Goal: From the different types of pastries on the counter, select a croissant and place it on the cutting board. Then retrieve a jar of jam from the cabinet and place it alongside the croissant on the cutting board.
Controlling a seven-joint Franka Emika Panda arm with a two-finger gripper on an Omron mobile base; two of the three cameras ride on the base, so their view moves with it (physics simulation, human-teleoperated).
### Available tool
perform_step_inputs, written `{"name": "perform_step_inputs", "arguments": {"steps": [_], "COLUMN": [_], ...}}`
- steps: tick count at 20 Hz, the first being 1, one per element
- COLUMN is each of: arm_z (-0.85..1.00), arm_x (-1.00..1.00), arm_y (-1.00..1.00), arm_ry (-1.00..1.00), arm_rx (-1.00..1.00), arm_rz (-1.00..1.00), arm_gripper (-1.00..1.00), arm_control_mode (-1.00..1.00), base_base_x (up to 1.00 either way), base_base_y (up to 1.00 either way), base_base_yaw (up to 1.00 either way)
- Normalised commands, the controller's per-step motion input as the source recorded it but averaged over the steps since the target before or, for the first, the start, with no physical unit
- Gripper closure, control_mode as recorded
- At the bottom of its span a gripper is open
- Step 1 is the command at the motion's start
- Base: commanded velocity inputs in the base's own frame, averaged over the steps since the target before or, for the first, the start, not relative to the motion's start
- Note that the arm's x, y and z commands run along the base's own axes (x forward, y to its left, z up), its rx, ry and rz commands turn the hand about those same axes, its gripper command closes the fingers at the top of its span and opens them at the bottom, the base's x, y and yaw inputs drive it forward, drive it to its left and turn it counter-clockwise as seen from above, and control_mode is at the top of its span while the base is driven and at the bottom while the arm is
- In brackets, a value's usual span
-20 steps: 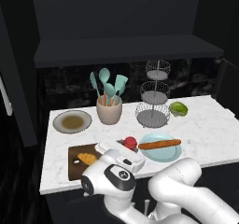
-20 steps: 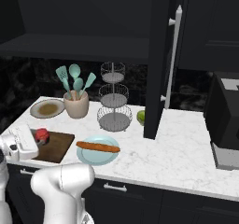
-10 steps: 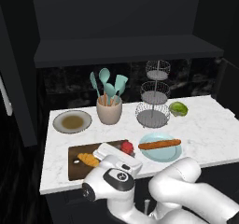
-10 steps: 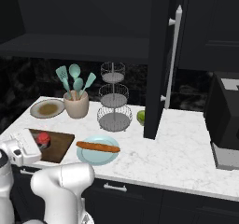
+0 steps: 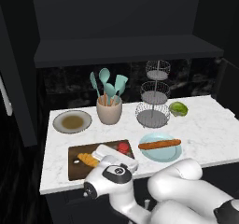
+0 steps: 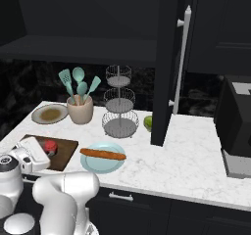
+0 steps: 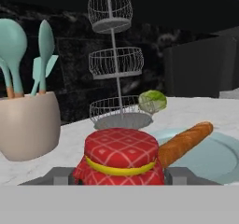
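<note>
The dark cutting board (image 5: 74, 168) lies at the counter's (image 5: 205, 125) front left. The golden croissant (image 5: 87, 159) rests on its left part. My gripper (image 5: 119, 151) is at the board's right end, shut on the jar of jam (image 5: 123, 147), whose red top shows beside the white hand. From the right base view the jar of jam (image 6: 50, 146) is low over the cutting board (image 6: 67, 153); whether it touches, I cannot tell. In the hand view the jar of jam (image 7: 122, 158) sits between the grey fingers (image 7: 58, 175). The baguette (image 5: 159, 144) lies on a light blue plate.
The light blue plate (image 5: 161, 154) is right of the board. Behind stand a beige utensil cup (image 5: 109, 111), a grey plate (image 5: 72, 122), a three-tier wire stand (image 5: 153, 97) and a green item (image 5: 178, 108). An open cabinet door (image 6: 166, 67) hangs over the counter.
The hand and the jar have sunk a little toward the board's right end. The croissant and baguette have not moved.
</note>
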Motion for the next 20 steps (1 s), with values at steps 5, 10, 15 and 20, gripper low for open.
{"name": "perform_step_inputs", "arguments": {"steps": [5,10,15,20], "arm_z": [-0.4,-0.39,-0.33,-0.33], "arm_x": [0.37,0.24,0.22,0.02], "arm_y": [0.38,0.45,0.32,0.12], "arm_ry": [0.05,0.08,0.07,0.0], "arm_rx": [0.0,0.0,0.0,0.0], "arm_rz": [0.0,0.0,0.0,0.0], "arm_gripper": [1.0,1.0,1.0,-1.0], "arm_control_mode": [-1.0,-1.0,-1.0,-1.0], "base_base_x": [0.0,0.0,0.0,0.0], "base_base_y": [0.0,0.0,0.0,0.0], "base_base_yaw": [0.0,0.0,0.0,0.0]}}
